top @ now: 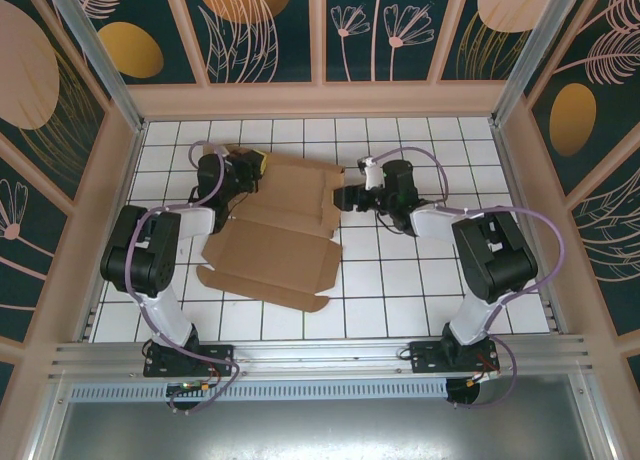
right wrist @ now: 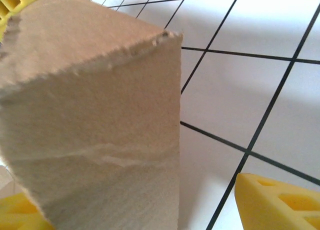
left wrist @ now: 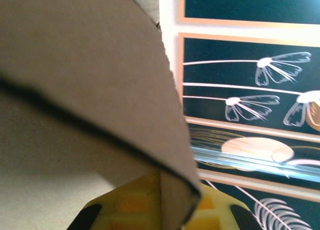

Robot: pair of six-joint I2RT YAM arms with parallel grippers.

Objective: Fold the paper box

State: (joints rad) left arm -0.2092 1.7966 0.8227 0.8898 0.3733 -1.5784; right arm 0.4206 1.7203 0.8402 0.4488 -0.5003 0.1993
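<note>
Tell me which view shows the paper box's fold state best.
Top external: the whole paper box shows, outline and flaps included. Left wrist shows one creased panel edge up close; right wrist, one rough-edged flap corner.

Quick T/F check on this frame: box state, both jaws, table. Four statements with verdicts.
1. The paper box lies on the white tiled table. True.
2. The left jaws are shut on a cardboard edge. True.
3. The right jaws are clamped tight on the box. False: they stand open around a flap.
4. The box is fully folded shut. False: it is mostly an open sheet.
</note>
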